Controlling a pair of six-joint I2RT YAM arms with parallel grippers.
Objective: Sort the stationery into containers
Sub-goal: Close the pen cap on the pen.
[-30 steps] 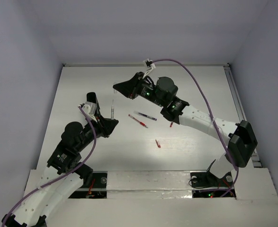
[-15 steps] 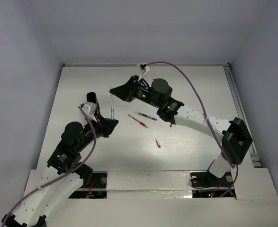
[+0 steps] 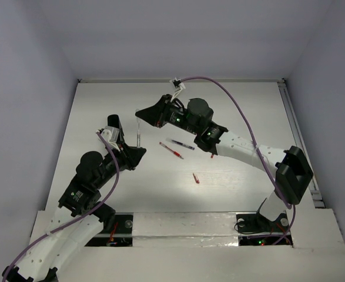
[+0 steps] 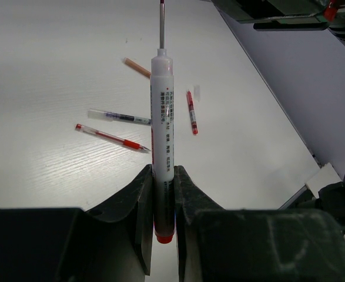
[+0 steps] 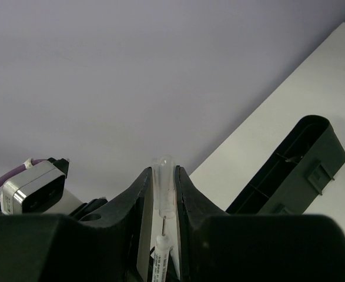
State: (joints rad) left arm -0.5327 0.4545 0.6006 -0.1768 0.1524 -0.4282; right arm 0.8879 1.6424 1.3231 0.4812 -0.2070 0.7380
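table [image 3: 101,106]: white, faint wood grain. both arms reach over its middle.

left gripper [image 4: 163,194]: jaws clamped on the tail end of a red-and-white pen [image 4: 162,117]. the pen sticks straight out past the fingers, off the table, with its thin bare tip pointing toward the right gripper.

right gripper [image 5: 163,183]: jaws pinched on a clear cap [image 5: 162,167], mouth facing the pen tip. the tip is at or just inside the mouth; cannot tell which.

long black ribbed shape [image 5: 290,167], right side of the right wrist view: container or part of the left arm, cannot tell.

loose on the table between the arms: red pen [image 3: 171,150] and dark pen [image 3: 180,143] lie just beside each other, with no contact that i can see. a small red piece [image 3: 196,178] lies apart from them, nearer the bases.

handling, judged:
- held pen: light, stiff, smooth plastic barrel. gripped at one end only, it could swing or slip, and a hold nearer mid-barrel would steady it.
- tip: thin, likely to bend under side load, so capping wants a straight push along the axis.
- cap: tiny, thin-walled, slick. squeeze gently across its middle or it may pop out.
- loose pens: they lie flat and will roll, so take each across the barrel near its centre.
- red piece: very small, with little to pinch.
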